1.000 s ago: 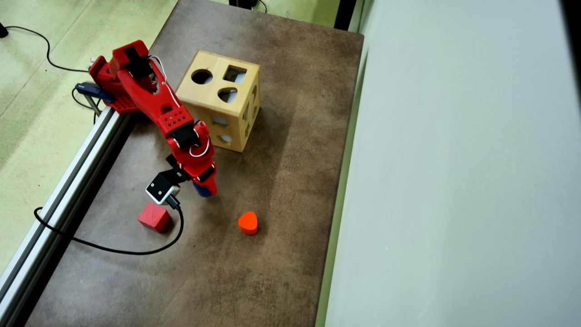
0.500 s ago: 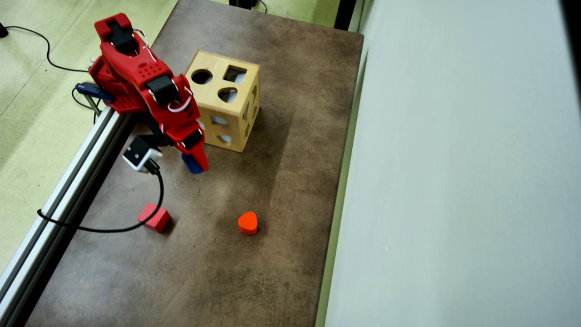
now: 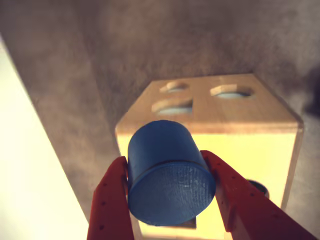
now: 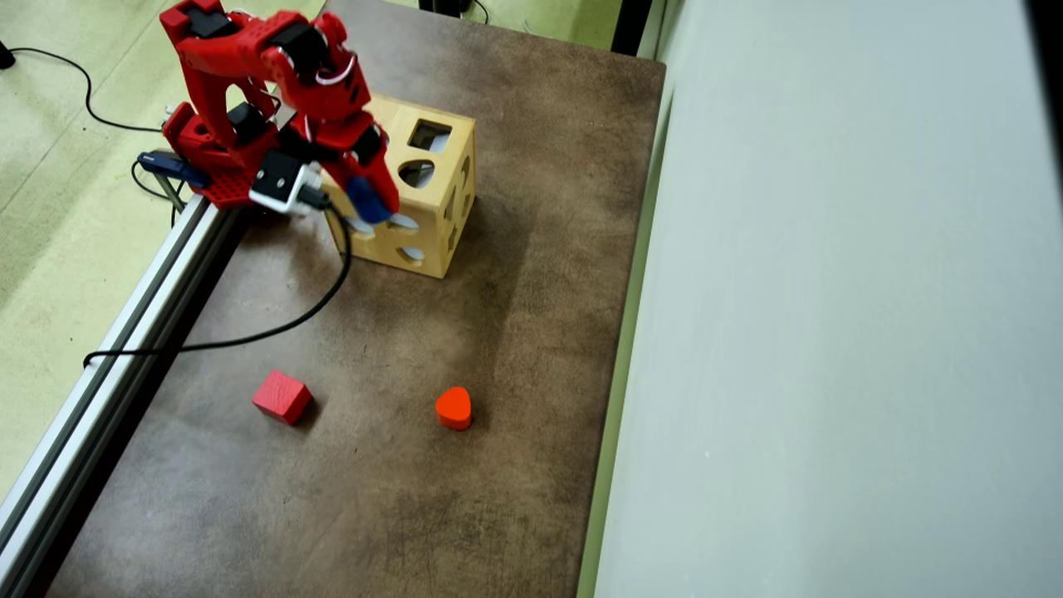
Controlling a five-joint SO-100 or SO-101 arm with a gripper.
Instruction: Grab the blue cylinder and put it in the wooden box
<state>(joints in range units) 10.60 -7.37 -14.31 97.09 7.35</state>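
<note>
My red gripper [image 3: 167, 162] is shut on the blue cylinder [image 3: 167, 172], one finger on each side of its round wall, its flat end facing the wrist camera. Behind it stands the wooden box [image 3: 240, 112], its top face showing three cut-out holes. In the overhead view the gripper [image 4: 375, 208] holds the blue cylinder [image 4: 364, 199] above the near-left part of the wooden box [image 4: 432, 178], over its top face close to a round hole.
A red cube [image 4: 282, 397] and an orange-red heart block [image 4: 453, 408] lie on the brown table [image 4: 498, 332], nearer the front. A metal rail [image 4: 124, 332] and a black cable [image 4: 274, 328] run along the left. A pale wall [image 4: 830, 291] bounds the right.
</note>
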